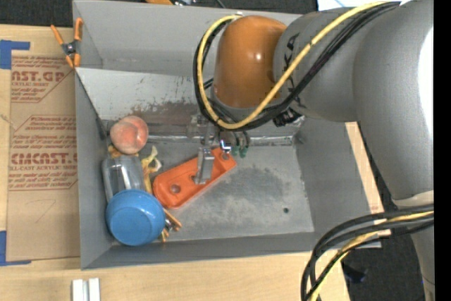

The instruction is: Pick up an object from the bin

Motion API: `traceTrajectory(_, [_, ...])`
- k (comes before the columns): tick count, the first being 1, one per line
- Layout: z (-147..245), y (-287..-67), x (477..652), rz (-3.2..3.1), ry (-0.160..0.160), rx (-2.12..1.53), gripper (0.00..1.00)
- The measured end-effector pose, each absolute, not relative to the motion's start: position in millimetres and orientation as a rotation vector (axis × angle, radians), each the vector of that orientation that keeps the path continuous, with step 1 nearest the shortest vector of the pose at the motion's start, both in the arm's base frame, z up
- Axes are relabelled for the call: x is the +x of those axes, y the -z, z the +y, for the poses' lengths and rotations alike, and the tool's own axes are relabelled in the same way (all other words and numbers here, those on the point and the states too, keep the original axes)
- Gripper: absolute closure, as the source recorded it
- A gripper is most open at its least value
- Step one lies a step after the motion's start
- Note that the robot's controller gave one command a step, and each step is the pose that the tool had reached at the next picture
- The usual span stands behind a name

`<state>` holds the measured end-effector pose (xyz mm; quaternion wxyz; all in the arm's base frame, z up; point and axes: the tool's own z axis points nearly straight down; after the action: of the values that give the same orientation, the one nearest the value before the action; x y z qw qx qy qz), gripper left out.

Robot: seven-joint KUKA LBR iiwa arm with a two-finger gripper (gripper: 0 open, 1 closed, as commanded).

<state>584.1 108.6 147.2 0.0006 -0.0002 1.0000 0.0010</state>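
Observation:
My gripper [206, 167] reaches down from under the arm's orange cover at the bin's middle, and its tip rests against a flat orange plastic piece [187, 189]. That piece lies slanted on the bin floor and has a small hole near its left end. To the left, a clear jar with a blue lid [134, 216] lies on its side. A peach-coloured ball-like fruit [129, 134] sits behind the jar, near the bin's left wall.
A small yellowish scrap [150, 165] lies between the fruit and the orange piece. Another yellow-brown bit [170, 224] pokes out beside the blue lid. The arm and its cables cover the bin's back right.

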Motion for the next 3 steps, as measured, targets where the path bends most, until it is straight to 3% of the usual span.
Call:
traceTrajectory(1, [109,-147,584.1,3.140,-0.003,-0.001,0.00])
traceTrajectory(2, [58,-88,558.2,3.130,-0.002,-0.248,0.00])
traceTrajectory(3, [39,-85,568.7,3.124,-0.004,-0.282,1.00])
